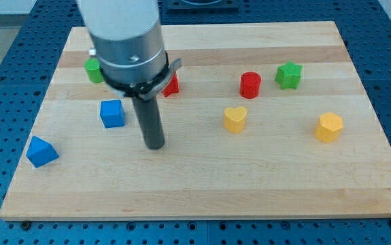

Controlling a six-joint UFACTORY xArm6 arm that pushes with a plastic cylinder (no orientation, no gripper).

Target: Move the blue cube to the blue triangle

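Note:
The blue cube [112, 113] sits on the wooden board [202, 184] at the view's left. The blue triangle [41, 152] lies lower left of it, near the board's left edge, apart from the cube. My tip [154, 144] rests on the board just right of and slightly below the blue cube, with a small gap between them. The arm's grey body hangs above, covering part of the board's upper left.
A green block [94, 70] and a red block [172, 85] are partly hidden behind the arm. A red cylinder [250, 84], a green star [289, 75], a yellow heart [235, 118] and a yellow hexagon [329, 127] lie to the right.

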